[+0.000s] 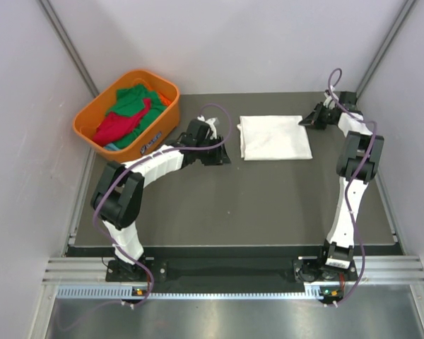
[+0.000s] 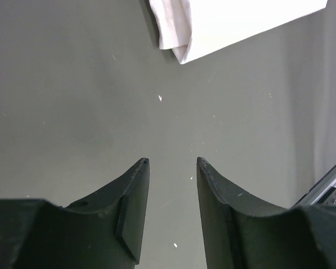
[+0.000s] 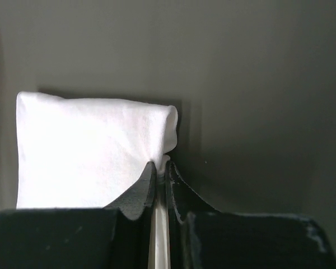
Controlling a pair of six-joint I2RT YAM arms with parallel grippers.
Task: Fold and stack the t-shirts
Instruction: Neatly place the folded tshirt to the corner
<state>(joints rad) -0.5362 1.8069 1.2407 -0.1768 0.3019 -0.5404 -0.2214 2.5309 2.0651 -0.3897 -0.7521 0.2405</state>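
Observation:
A white t-shirt (image 1: 274, 137) lies folded into a rectangle at the back middle of the dark table; no print shows. My right gripper (image 1: 308, 120) is at its right edge and is shut on that edge, with white cloth pinched between the fingers in the right wrist view (image 3: 161, 166). My left gripper (image 1: 222, 150) is open and empty just left of the shirt, over bare table (image 2: 172, 161); the shirt's corner (image 2: 213, 22) shows ahead of it. A green t-shirt (image 1: 133, 102) and a red t-shirt (image 1: 115, 127) lie crumpled in the orange basket (image 1: 89, 131).
The orange basket stands at the table's back left corner. Grey walls close in the left, back and right. A metal rail (image 1: 233, 272) runs along the near edge by the arm bases.

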